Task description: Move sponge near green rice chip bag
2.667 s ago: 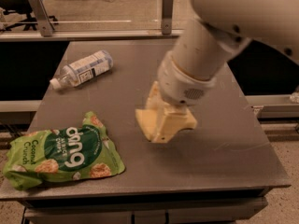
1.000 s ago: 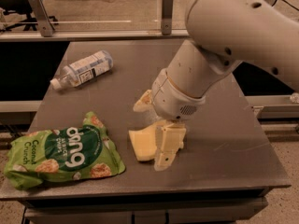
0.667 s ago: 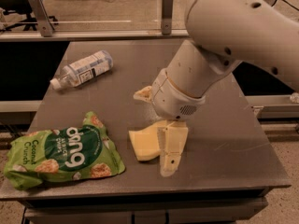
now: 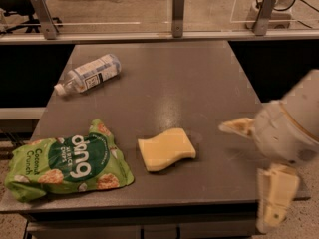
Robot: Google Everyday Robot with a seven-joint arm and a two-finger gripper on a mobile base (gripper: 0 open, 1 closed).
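Observation:
The pale yellow sponge point(image 4: 166, 149) lies flat on the grey table point(image 4: 179, 83), just right of the green rice chip bag point(image 4: 67, 162), with a small gap between them. The bag lies crinkled at the table's front left corner. My gripper point(image 4: 254, 171) is at the right front edge of the table, well to the right of the sponge and clear of it. Its two pale fingers point(image 4: 274, 195) are spread apart and hold nothing.
A clear plastic bottle point(image 4: 89, 73) with a white label lies on its side at the table's back left. A metal rail with posts point(image 4: 178, 14) runs behind the table. The table's right edge is beside my arm.
My gripper has let go of the sponge and pulled away to the right. The sponge now lies uncovered beside the bag.

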